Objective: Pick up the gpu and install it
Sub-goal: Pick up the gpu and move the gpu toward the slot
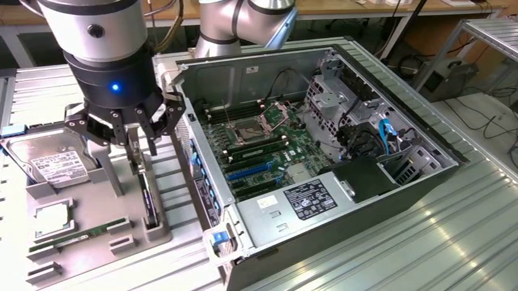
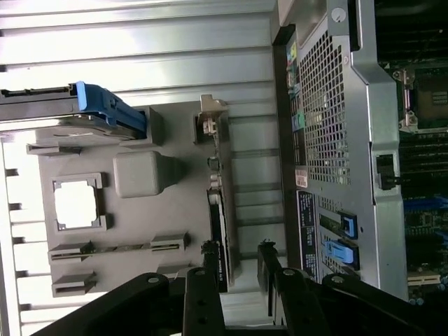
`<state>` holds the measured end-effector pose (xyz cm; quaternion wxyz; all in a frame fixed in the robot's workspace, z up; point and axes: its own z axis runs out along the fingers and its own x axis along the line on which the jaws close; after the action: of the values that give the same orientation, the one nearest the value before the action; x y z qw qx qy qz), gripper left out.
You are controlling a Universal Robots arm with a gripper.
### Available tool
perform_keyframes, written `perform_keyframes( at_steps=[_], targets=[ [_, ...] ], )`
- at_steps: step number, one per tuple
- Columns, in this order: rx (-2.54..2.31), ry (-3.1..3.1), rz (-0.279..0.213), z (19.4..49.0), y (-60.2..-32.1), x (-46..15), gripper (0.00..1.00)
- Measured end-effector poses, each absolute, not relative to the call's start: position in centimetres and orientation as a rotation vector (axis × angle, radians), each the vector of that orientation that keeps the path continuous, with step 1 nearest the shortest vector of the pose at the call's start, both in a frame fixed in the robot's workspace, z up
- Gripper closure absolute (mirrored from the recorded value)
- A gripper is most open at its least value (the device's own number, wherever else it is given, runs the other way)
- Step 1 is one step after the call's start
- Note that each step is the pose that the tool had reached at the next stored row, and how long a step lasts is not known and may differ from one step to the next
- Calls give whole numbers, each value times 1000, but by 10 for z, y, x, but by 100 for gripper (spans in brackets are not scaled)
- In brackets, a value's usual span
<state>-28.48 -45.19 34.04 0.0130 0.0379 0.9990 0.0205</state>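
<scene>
Grey tray (image 2: 133,231) holds the gpu (image 2: 217,210) on edge — long axis along the case (image 2: 329,105) — fingers (image 2: 269,260) spread astride it.

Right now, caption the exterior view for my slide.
Open gripper poised over the gpu standing on edge in the gray fixture, beside the open computer case.

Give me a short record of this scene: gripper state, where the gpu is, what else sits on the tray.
gripper: open, hovering over the gpu, not gripping it
gpu: on edge in a slot of the grey tray
tray also holds: hard drive, memory stick
computer case: open beside the tray, motherboard exposed
</scene>
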Motion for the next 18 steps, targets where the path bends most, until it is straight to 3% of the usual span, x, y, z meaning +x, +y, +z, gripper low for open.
perform_keyframes(
  at_steps=[18],
  targets=[
    [118, 3113, 61, 304, -452, -290, 64]
  ],
)
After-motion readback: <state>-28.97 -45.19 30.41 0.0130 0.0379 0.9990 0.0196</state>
